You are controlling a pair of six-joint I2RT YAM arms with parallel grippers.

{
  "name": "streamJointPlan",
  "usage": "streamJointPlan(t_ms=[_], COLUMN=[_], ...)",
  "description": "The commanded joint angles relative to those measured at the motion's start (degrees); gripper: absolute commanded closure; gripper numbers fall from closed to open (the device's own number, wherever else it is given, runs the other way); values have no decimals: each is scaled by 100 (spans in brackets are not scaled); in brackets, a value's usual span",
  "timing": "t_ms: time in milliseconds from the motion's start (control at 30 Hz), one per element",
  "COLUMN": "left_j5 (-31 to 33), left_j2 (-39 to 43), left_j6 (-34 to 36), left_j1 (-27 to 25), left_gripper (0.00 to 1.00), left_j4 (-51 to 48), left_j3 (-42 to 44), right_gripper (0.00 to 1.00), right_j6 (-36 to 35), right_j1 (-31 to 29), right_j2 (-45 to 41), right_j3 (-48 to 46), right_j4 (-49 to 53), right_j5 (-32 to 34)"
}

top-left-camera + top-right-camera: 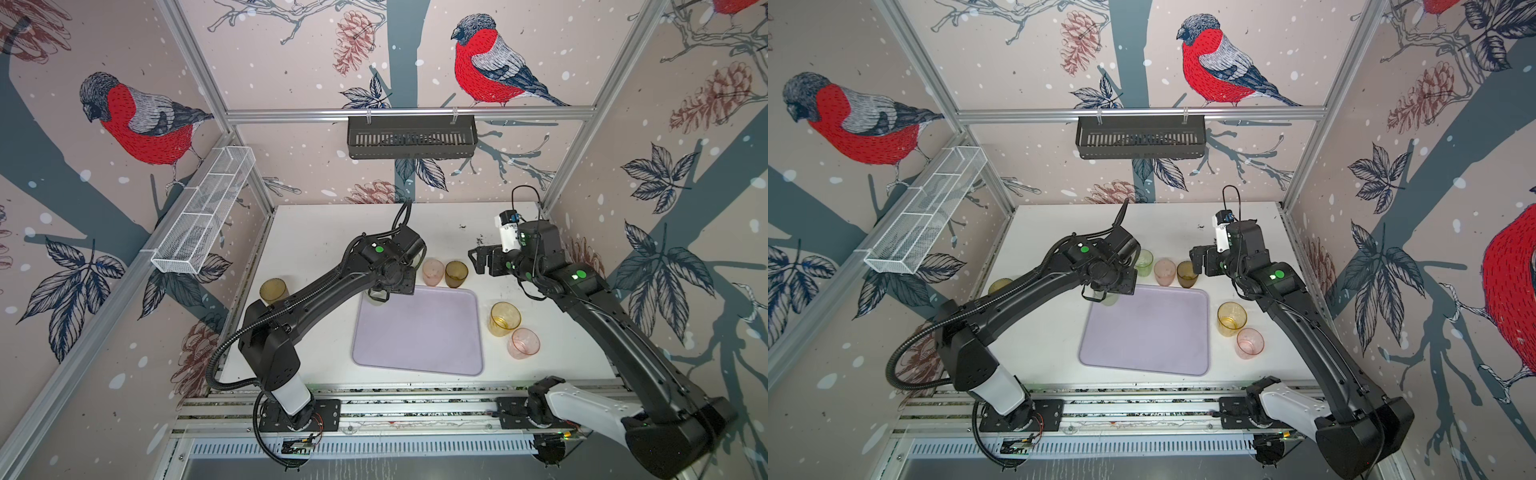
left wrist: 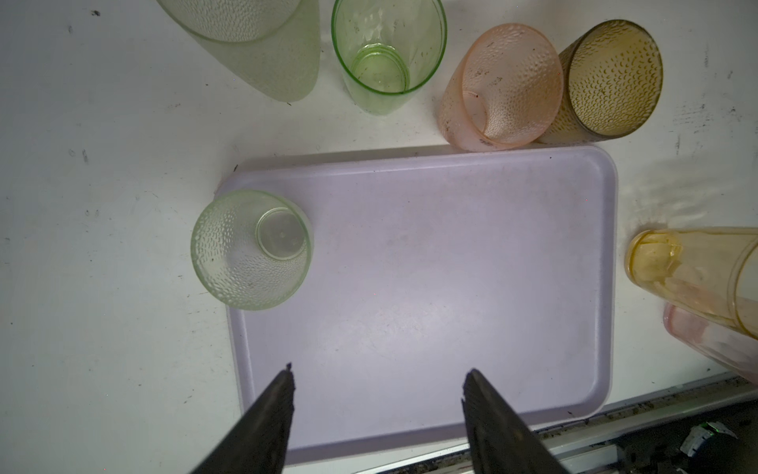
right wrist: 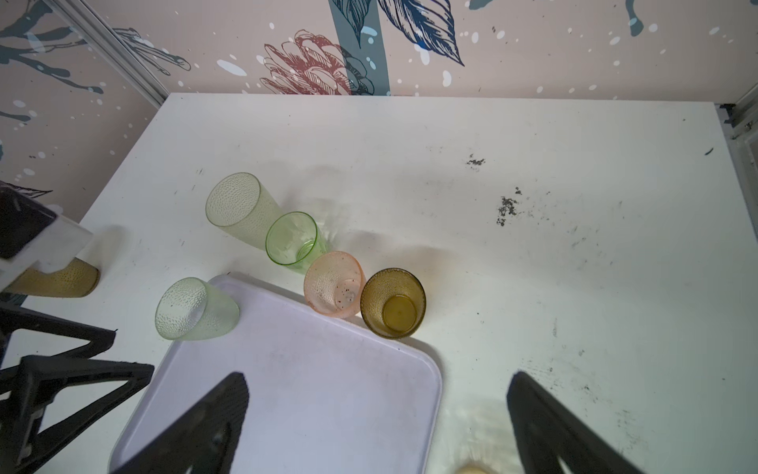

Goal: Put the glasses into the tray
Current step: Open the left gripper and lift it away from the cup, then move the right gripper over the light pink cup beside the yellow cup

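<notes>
The lilac tray (image 1: 419, 336) (image 1: 1146, 336) (image 2: 430, 287) (image 3: 320, 394) lies mid-table. One pale green glass (image 2: 250, 250) (image 3: 197, 310) (image 1: 1108, 298) stands upright in its far left corner. My left gripper (image 2: 380, 371) hangs open over the tray beside that glass, holding nothing. A tall pale green glass (image 3: 238, 209), a bright green one (image 3: 293, 240) (image 1: 1144, 262), a peach one (image 1: 433, 272) and a brown one (image 1: 456, 274) stand behind the tray. Amber (image 1: 505, 319) and pink (image 1: 523, 343) glasses stand right of it. My right gripper (image 3: 378, 381) (image 1: 478, 259) is open and empty above the tray's far right corner.
Another brownish glass (image 1: 274, 291) stands far left, behind the left arm. A black slotted basket (image 1: 411, 137) hangs on the back wall and a white wire basket (image 1: 203, 212) on the left wall. Metal rails (image 1: 374, 407) run along the front edge. Dark crumbs (image 3: 506, 209) dot the table.
</notes>
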State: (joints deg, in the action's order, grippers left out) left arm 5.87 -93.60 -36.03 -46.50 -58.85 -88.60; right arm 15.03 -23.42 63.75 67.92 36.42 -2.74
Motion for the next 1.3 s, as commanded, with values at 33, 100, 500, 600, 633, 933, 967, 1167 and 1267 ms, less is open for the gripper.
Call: streamJointPlan(t_ms=[33,100,500,600,633,933,967,1167,1267], left_j5=[-243,-347,-1086,-1253,-1308,-1941,-1993,-2330,-2416], left_j2=[366,523,1290,1459,1508,2165,2204,2290,2317], left_j6=[-256,-257,284,538,619,1144,1198,1351,1389], left_j1=[-17,-17,-8,0,0,63,83,253,292], left_gripper=[28,26,15,15,15,6,5,3,3], left_j4=[322,501,1090,1074,1063,1708,1748,1926,1930], left_j3=[326,522,1243,1373,1410,2267,2305,2407,2422], right_gripper=[0,0,0,0,0,0,0,1,2], right_j6=[157,210,934,1349,1491,2407,2490,2689,2741], right_j1=[11,5,9,13,6,4,-9,-22,-45], right_j2=[4,24,89,5,-17,-384,-459,-702,-799], right_j3=[125,194,273,195,175,-158,-218,-622,-879], right_j4=[412,581,1734,1938,2010,2580,2634,2861,2883], right_j5=[145,240,670,585,565,635,635,671,709])
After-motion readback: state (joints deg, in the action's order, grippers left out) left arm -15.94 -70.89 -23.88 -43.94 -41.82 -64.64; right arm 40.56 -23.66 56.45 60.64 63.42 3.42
